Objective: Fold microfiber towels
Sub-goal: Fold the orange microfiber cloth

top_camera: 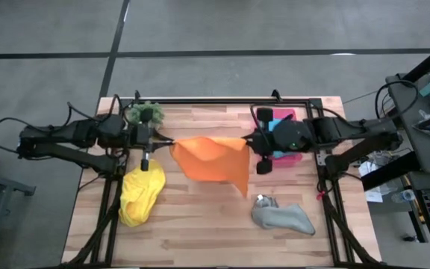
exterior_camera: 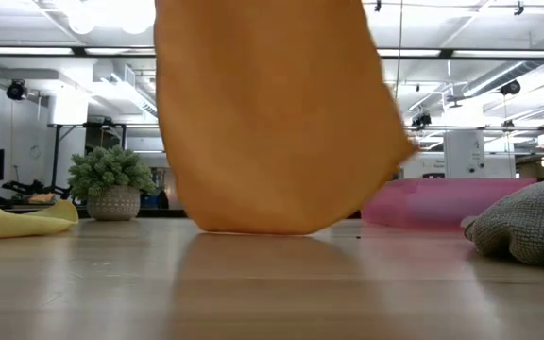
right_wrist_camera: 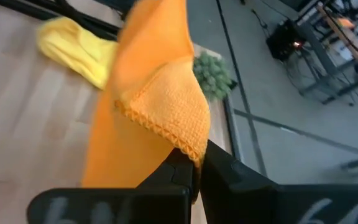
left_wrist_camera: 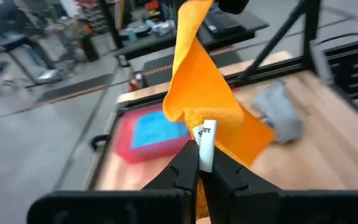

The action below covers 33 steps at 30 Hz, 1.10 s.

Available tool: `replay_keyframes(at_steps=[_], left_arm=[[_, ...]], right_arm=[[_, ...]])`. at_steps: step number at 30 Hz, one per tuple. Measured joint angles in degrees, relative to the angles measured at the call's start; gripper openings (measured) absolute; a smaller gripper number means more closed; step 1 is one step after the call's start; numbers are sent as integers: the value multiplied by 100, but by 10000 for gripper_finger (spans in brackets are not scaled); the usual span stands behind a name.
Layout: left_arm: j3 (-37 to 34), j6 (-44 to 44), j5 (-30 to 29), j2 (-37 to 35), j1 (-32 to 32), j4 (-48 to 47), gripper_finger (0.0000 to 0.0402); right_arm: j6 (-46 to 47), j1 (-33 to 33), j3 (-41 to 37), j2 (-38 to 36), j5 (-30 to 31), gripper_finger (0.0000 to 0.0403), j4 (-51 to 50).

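An orange towel (top_camera: 213, 158) hangs spread between my two grippers over the middle of the table. My left gripper (top_camera: 169, 142) is shut on its left top corner and my right gripper (top_camera: 249, 140) on its right top corner. In the low view the towel's lower edge (exterior_camera: 253, 227) hangs at about table level; I cannot tell whether it touches the wood. A yellow towel (top_camera: 142, 196) lies crumpled at the near left and a grey towel (top_camera: 282, 217) at the near right. A blue towel (left_wrist_camera: 157, 129) lies in the pink tray (left_wrist_camera: 124, 148). My left gripper pinches the orange towel's corner beside its white tag (left_wrist_camera: 206, 138) between its two shut fingers, coming nearly level from the table's left. The towel runs away from the fingers, lifted. My right gripper pinches the opposite corner at its stitched hem (right_wrist_camera: 188, 144) between its shut fingers, coming from the table's right and slanting slightly down. The cloth hangs below and past the fingers.
A potted spiky green plant (top_camera: 146, 112) stands at the far left, close behind my left arm. The pink tray (top_camera: 284, 114) lies under my right arm at the far right. Bare wood shows along the near edge between the yellow and grey towels.
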Motion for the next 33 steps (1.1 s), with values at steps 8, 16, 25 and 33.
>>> replay_keyframes(at_steps=[8, 16, 25, 33], left_arm=[[679, 738, -469, 44, 84, -369, 0], [727, 1173, -407, 117, 59, -946, 0], [720, 636, 908, 930, -385, -1205, 0], [711, 122, 940, 1903, -1044, -1421, 0]], right_arm=[[-488, -863, -13, 145, 13, 9, 214], [-402, -845, -15, 156, -378, 9, -13], [538, -229, -523, 355, -2213, 9, -478], [1286, 492, -1544, 719, -2296, 9, 268]])
